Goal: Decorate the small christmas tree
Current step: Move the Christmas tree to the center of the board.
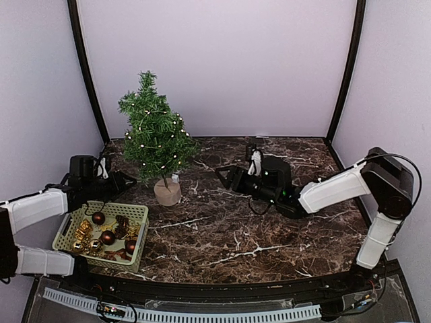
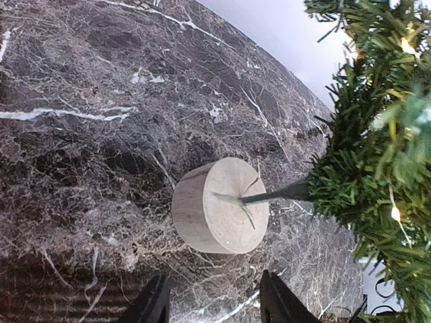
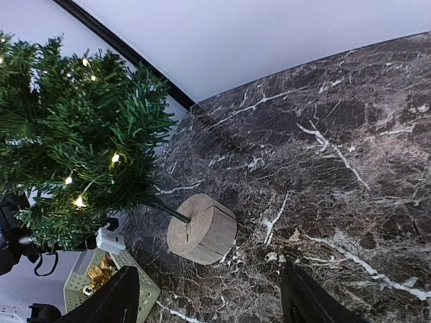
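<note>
The small christmas tree (image 1: 157, 131) stands upright at the back left on its round wooden base (image 1: 167, 192), with lit fairy lights in its dark-green branches. Its base also shows in the left wrist view (image 2: 219, 205) and in the right wrist view (image 3: 201, 229). My left gripper (image 1: 128, 180) is open and empty, just left of the base and aimed at it; its fingertips (image 2: 153, 303) frame bare table. My right gripper (image 1: 229, 176) is open and empty, to the right of the tree, pointing at it; its fingers (image 3: 114, 303) stand wide apart.
A pale green basket (image 1: 138, 214) at the front left holds red-brown baubles (image 1: 107, 237) and gold ornaments (image 1: 83, 232); its corner shows in the right wrist view (image 3: 145, 296). Dark marble tabletop (image 1: 222, 229), black frame posts at the back corners, white walls behind.
</note>
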### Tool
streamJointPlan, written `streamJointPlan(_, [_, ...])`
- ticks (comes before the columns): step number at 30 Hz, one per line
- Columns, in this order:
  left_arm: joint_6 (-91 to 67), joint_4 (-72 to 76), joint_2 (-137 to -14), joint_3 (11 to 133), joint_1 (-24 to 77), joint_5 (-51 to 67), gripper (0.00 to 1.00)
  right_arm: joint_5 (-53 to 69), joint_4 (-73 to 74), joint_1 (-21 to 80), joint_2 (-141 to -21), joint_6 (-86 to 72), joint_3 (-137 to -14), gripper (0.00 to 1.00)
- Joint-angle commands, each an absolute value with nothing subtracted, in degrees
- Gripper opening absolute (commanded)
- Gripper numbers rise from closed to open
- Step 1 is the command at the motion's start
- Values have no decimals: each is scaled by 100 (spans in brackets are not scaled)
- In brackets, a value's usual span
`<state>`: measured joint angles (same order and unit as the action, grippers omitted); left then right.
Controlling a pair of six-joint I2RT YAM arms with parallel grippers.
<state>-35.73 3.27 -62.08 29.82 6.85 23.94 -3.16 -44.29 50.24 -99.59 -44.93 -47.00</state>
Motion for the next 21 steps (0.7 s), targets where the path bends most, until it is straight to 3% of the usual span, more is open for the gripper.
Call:
streamJointPlan(1, [-3727, 1472, -6770, 3077, 634, 2882, 47, 88, -4020, 5045, -10438, -4768, -5323, 72])
streamJointPlan(12, [-3956, 2580, -8296, 3339, 635, 3373, 49, 945, -3250, 5071, -11803, -5168, -6798, 67])
streamJointPlan(21, [-4092, 3133, -9314, 3650, 647, 3748, 59, 1440, -2763, 5106, -12802, -5256, -7955, 67])
